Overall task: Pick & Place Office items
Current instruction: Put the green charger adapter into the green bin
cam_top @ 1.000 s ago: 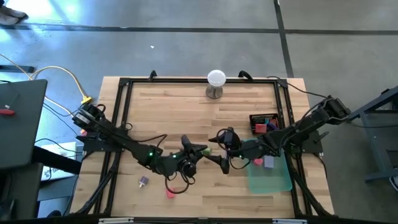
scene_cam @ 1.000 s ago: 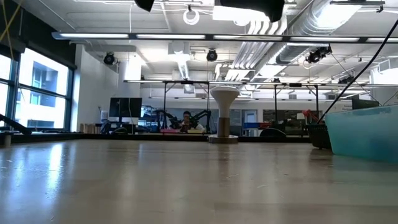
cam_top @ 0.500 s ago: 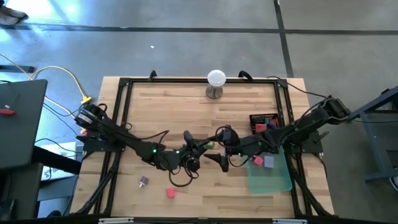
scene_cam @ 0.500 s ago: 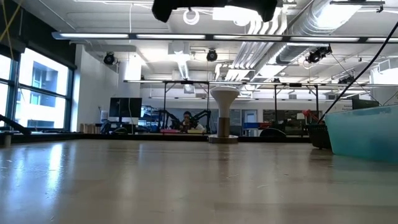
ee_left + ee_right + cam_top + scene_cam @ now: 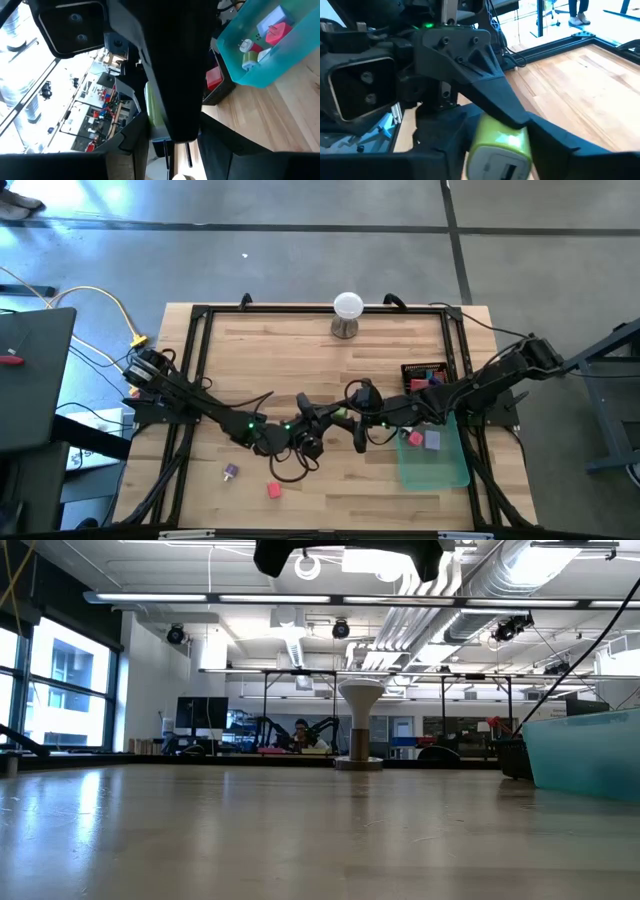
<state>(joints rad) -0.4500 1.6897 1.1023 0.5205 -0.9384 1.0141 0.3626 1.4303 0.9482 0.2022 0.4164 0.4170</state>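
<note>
A pale green office item point(image 5: 340, 416) hangs above the middle of the table between my two grippers, which meet there tip to tip. My left gripper point(image 5: 326, 421) comes from the table's left and is shut on it. From the right, my right gripper point(image 5: 356, 426) has its fingers closed against the same piece point(image 5: 497, 145). In the low view both grippers point(image 5: 350, 554) only show at the top, well above the tabletop. A lavender piece point(image 5: 231, 471) and a red piece point(image 5: 273, 490) lie on the wood near the front left. My left gripper pinches the pale green item point(image 5: 152, 107) between its two fingers, coming level from the table's left; one finger point(image 5: 492, 95) lies across the item's top. The item is clear of the table. My right gripper has the item's near end point(image 5: 479, 150) between its two fingers point(image 5: 552, 147), coming from the table's right and slanting slightly down. The right fingers stand crosswise to the left ones.
A translucent green tray point(image 5: 437, 468) with pink and lavender pieces lies at the right front. A black box point(image 5: 424, 376) with red and blue pieces stands behind it. The white ball on its metal stand point(image 5: 347, 315) is at the far edge. A black frame rims the table.
My right gripper's fingers, spread wide a second ago, have closed in on the pale green item that my left gripper holds up. The item has stayed in the air above the middle of the table.
</note>
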